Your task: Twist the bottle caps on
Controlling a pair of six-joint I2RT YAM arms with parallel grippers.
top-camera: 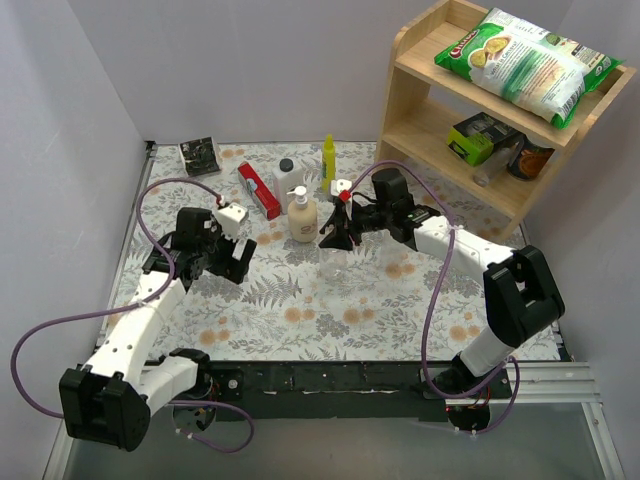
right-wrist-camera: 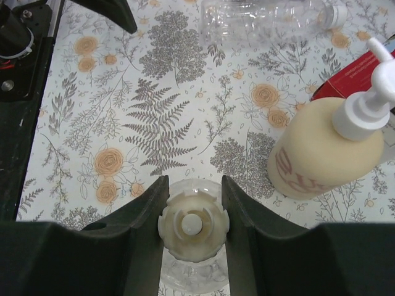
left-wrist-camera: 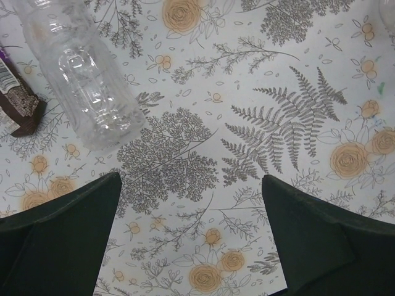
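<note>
While our right gripper (right-wrist-camera: 193, 188) pinches a pale yellowish cap (right-wrist-camera: 193, 227) from both sides, we look straight down on it. The cap sits on top of an upright clear bottle (right-wrist-camera: 191, 279) directly beneath the hand. Both dark fingers (right-wrist-camera: 139, 213) press against the cap's ribbed edge. We cannot tell how far the cap is threaded on.

Ahead of this hand and to its right stands a beige pump soap bottle (right-wrist-camera: 321, 151), with a red box (right-wrist-camera: 352, 77) just behind it.

Our left gripper (left-wrist-camera: 190, 185) is spread wide and holds nothing, hovering over the floral tablecloth (left-wrist-camera: 278, 123). Ahead of its left finger, a second clear bottle (left-wrist-camera: 86, 74) lies on its side on the cloth, apart from the fingers. Further left, a brown packet (left-wrist-camera: 18, 102) lies just beside that bottle.

From overhead, the soap bottle stands between our two hands, closer to the right one.
</note>
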